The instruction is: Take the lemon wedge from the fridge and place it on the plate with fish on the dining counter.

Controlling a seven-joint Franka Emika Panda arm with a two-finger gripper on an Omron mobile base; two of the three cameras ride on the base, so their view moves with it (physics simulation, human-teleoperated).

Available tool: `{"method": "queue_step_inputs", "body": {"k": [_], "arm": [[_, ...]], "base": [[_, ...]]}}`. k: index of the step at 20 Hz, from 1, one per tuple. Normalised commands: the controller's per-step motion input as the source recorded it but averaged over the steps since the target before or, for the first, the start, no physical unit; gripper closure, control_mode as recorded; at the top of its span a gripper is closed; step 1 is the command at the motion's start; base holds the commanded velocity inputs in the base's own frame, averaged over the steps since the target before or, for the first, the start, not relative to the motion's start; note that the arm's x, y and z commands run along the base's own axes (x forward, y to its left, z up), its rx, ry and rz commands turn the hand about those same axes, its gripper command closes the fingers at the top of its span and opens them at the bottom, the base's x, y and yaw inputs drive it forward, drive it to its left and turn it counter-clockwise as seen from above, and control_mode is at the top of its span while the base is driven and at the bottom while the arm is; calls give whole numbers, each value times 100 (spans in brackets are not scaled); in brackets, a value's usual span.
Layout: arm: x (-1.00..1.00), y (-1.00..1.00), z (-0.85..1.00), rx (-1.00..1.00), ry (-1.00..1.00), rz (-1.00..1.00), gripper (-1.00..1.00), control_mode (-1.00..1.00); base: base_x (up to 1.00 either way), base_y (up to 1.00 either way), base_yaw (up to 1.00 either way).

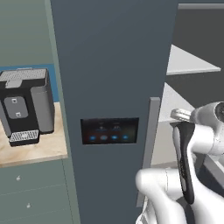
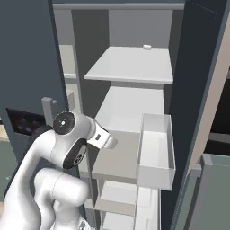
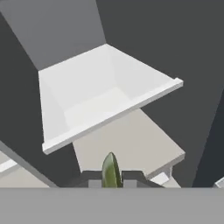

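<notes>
The white arm (image 2: pixel 54 148) bends forward, its end effector (image 3: pixel 111 178) nearly closed (fingertips barely apart).

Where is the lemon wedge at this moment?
In the hand view the lemon wedge sits pinched in the gripper at the bottom centre, in front of the fridge's white inner shelf.

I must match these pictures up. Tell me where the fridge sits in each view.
Left base view: the fridge, slate door across the centre.
Right base view: open, white shelves centre.
Hand view: its white shelf, upper centre.
Shared landmark: black panel, left and right base views.
</notes>
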Motion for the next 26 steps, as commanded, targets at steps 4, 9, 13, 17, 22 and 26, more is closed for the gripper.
{"method": "queue_step_inputs", "body": {"k": [4, 9, 13, 17, 22, 26], "arm": [[-100, 44, 21, -9, -24, 0, 100, -100], [-40, 20, 6, 1, -3, 1, 100, 100], [0, 0, 0, 0, 0, 0, 100, 100], [0, 0, 0, 0, 0, 0, 100, 100], [0, 0, 0, 0, 0, 0, 100, 100], [0, 0, 0, 0, 0, 0, 100, 100]], "base": [[0, 0, 0], [-60, 37, 10], [-90, 34, 52], [-6, 13, 91], [0, 3, 99], [0, 0, 100]]}}
